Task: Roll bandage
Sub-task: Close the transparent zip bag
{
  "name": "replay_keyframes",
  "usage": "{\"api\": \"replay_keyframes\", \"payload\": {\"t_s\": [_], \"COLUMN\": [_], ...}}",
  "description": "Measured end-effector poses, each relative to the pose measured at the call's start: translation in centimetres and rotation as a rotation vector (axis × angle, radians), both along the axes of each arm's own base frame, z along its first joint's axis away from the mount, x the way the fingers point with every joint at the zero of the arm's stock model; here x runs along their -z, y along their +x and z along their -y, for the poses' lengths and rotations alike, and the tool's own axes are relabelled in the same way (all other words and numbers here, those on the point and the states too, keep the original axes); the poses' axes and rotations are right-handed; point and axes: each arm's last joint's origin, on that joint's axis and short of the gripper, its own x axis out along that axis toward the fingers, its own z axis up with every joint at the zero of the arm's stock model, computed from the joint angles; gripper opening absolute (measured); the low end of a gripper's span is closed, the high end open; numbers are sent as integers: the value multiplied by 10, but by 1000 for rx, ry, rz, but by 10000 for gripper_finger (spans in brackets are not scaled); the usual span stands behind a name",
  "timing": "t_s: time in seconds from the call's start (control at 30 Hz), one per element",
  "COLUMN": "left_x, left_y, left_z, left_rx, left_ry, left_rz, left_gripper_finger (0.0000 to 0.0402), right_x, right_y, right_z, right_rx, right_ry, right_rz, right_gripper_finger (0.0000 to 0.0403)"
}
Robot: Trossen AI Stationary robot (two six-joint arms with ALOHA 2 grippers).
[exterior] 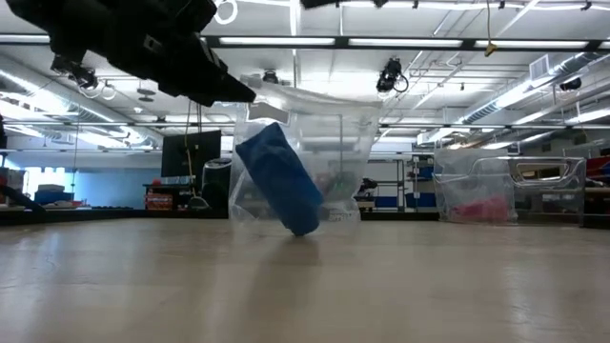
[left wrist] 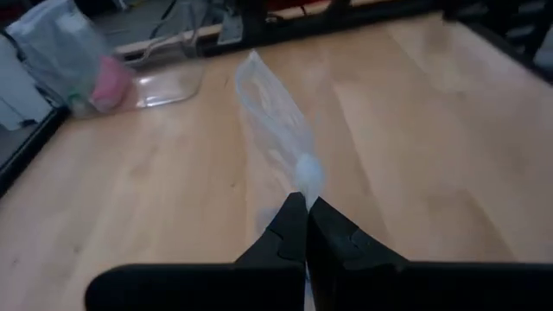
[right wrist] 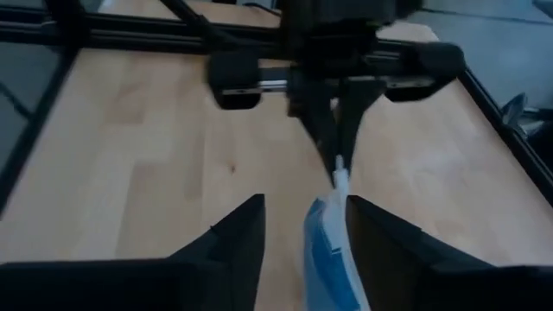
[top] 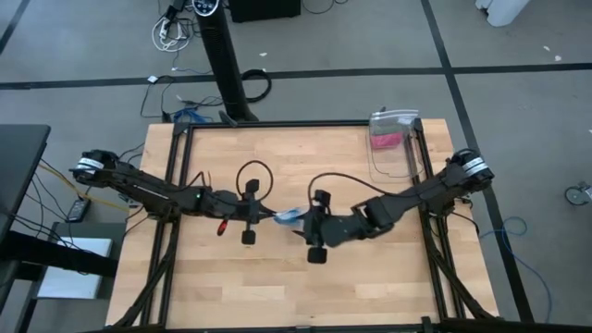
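Observation:
A clear plastic bag (exterior: 295,152) with a blue bandage roll (exterior: 281,186) inside it hangs tilted over the middle of the table (top: 277,287). The bag also shows in the high view (top: 289,217). My left gripper (left wrist: 305,216) is shut on the bag's upper corner. In the low view it comes in from the upper left (exterior: 205,81). My right gripper (right wrist: 304,206) is open. Its two fingers stand on either side of the bag's blue-filled part (right wrist: 328,250). I cannot tell whether they touch it. My left gripper pinches the bag's upper corner (right wrist: 340,169) between its two fingertips, coming from the table's left. The bag (left wrist: 276,121) hangs tilted below the fingers. Its lower end with the roll (exterior: 303,229) reaches down to the table top.
A clear container (top: 393,143) with something pink inside stands at the table's far right corner. It also shows in the low view (exterior: 486,195) and the left wrist view (left wrist: 95,78). Black frame rails (top: 176,185) run along the table's edges.

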Motion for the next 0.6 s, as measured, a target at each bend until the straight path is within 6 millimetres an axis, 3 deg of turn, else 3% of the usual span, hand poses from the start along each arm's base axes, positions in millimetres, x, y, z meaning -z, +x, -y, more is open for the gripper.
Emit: {"api": "replay_keyframes", "payload": {"t_s": [0.17,0.33,0.6], "left_x": [-7,-9,-9], "left_y": [3,3,3], "left_z": [4,5,5], "left_rx": [-3,2,10], "left_ry": [59,68,89], "left_rz": [-17,-28,-29], "left_gripper_finger": [1,1,1], "right_x": [12,20,17], "right_y": [15,19,20], "right_z": [8,9,9], "right_rx": [18,20,5], "right_ry": [-14,-24,-64], "right_rz": [0,-25,-4], "right_gripper_finger": [137,153,181]}}
